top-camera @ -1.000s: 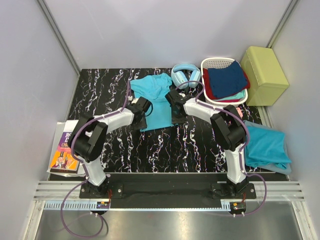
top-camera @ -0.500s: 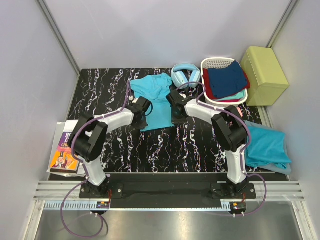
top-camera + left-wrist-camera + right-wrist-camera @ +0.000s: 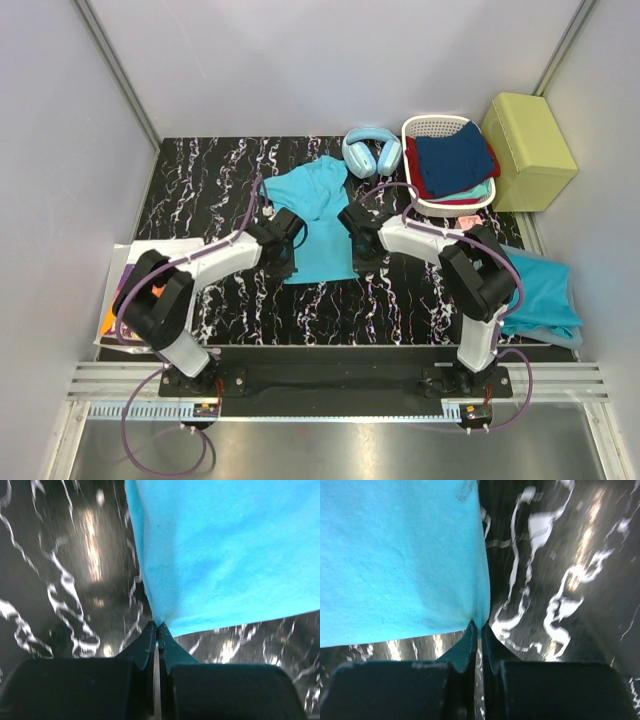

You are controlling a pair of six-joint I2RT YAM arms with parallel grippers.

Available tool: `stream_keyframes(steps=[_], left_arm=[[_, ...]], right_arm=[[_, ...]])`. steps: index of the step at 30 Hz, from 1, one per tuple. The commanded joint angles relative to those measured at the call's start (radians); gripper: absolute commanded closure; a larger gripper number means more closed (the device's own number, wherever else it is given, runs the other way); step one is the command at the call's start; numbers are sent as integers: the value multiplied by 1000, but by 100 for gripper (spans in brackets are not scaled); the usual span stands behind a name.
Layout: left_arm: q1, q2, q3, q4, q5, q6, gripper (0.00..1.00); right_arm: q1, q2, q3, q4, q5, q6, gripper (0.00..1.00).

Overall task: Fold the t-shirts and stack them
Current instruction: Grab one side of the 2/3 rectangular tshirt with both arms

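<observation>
On the black white-veined counter (image 3: pixel 190 190), between both arms, lies a thin turquoise-blue short-sleeved t-shirt (image 3: pixel 320 225), its sleeves toward the far side. The left claw (image 3: pixel 158 630) is pinched tight on its near left hem corner, and the right claw (image 3: pixel 478 628) is clamped on the near right corner.

Bare tabletop (image 3: pixel 200 180) lies left of and before the t-shirt (image 3: pixel 320 228); headphones (image 3: pixel 372 150) and basket (image 3: pixel 432 121) crowd its far right.
</observation>
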Motion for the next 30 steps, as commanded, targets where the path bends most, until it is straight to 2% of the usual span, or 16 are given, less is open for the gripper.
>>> stream_keyframes(steps=[1, 10, 19, 24, 30], left_arm=[[-32, -96, -49, -86, 47, -26, 100], [-126, -212, -138, -161, 96, -97, 100], [-164, -268, -163, -226, 96, -121, 100], [-164, -280, -48, -279, 18, -115, 100], [-157, -254, 104, -316, -55, -86, 100]], right_arm=[[40, -91, -42, -57, -17, 33, 100], [102, -148, -95, -86, -47, 79, 100], [137, -186, -120, -109, -48, 110, 100], [137, -189, -2, -163, 58, 70, 100], [105, -122, 182, -198, 101, 34, 100]])
